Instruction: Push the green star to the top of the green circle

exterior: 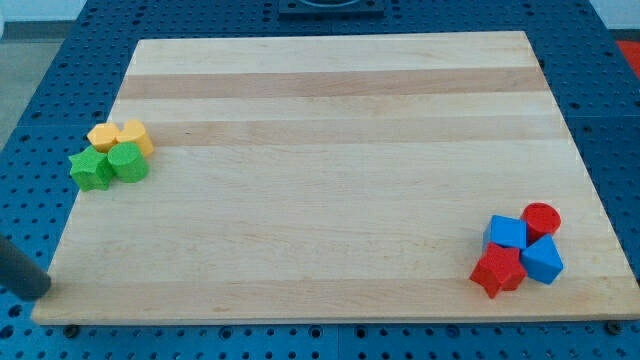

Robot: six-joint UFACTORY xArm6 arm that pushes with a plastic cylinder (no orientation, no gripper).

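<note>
Green star block [91, 170] at wooden tabletop [330, 180] left edge, touching green circle block [128, 162] on its left, yellow blocks [120, 136] just above. Tool: bare rod, holds nothing, tip [42, 290] well below cluster. Risk: push drags circle or yellow blocks along, or star slips off edge.

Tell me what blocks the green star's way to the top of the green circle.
Two yellow blocks do. The green star sits touching the green circle's left side. The yellow blocks fill the spot directly above both. My tip is at the view's bottom left, with bare board up to the star.
</note>
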